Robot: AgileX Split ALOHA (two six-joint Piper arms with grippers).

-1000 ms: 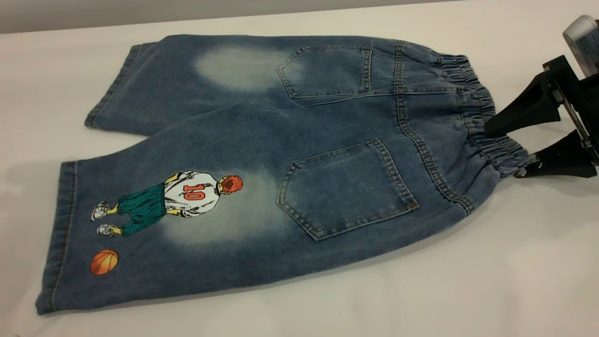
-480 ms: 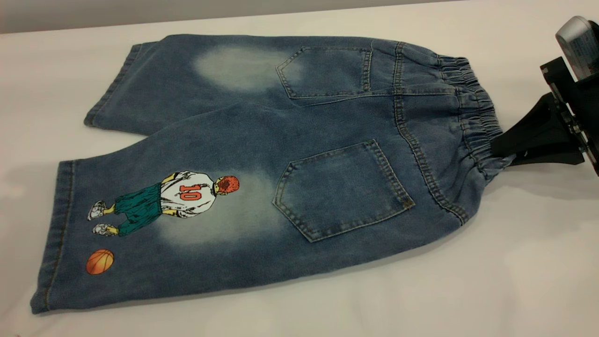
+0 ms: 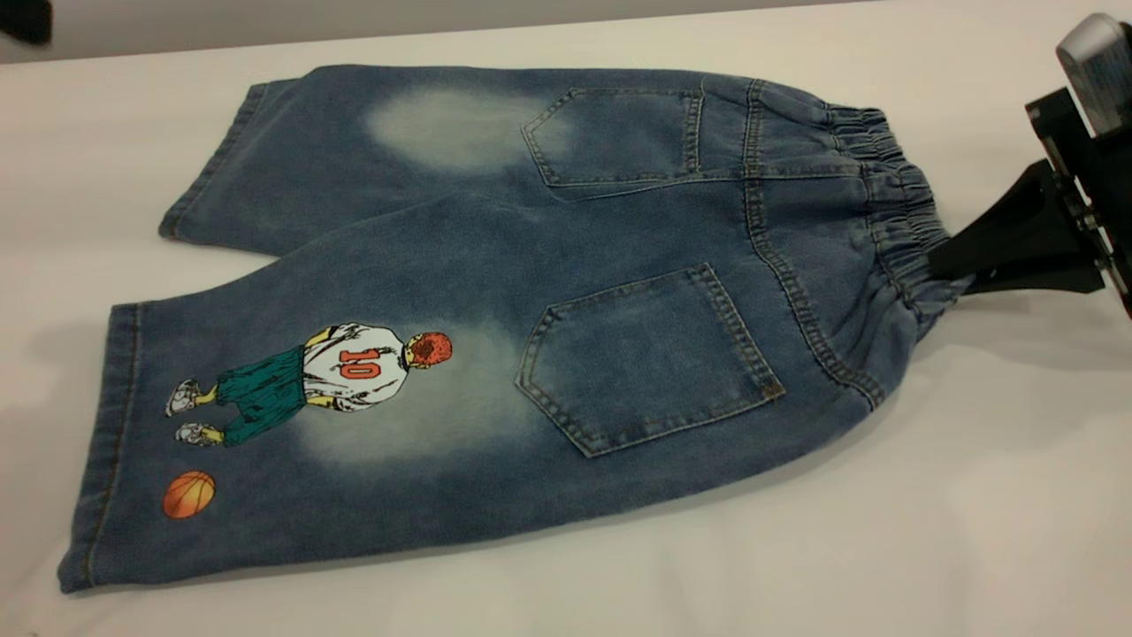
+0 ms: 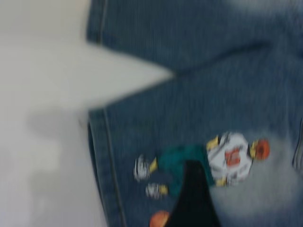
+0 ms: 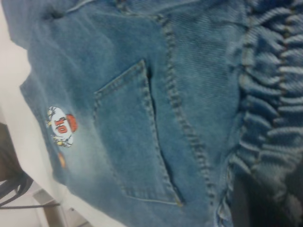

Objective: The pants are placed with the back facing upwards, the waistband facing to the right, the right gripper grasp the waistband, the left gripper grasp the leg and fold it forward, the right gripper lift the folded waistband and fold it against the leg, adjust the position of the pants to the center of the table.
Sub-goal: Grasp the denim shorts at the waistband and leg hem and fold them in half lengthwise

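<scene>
The pants (image 3: 531,292) lie flat on the table (image 3: 884,548), back pockets up, with the gathered waistband (image 3: 893,212) to the right. My right gripper (image 3: 944,268) is shut on the waistband's near end, which bunches up at its black jaws. In the right wrist view the ruched waistband (image 5: 270,94) runs into the dark jaws. The printed leg (image 3: 292,425) lies at the front left. In the left wrist view my left gripper (image 4: 193,201) is a black shape hovering above the printed player (image 4: 227,156). A dark bit of the left arm (image 3: 25,19) shows at the far left corner.
The plain leg (image 3: 336,150) lies behind the printed one, a bare wedge of table (image 4: 94,71) between their hems. A grey wall strip (image 3: 354,18) runs behind the table's far edge. Open table (image 3: 973,487) lies in front of and right of the pants.
The right gripper's jaws went from open around the waistband to shut on it, bunching the fabric. A dark part of the left arm has come into the far left corner.
</scene>
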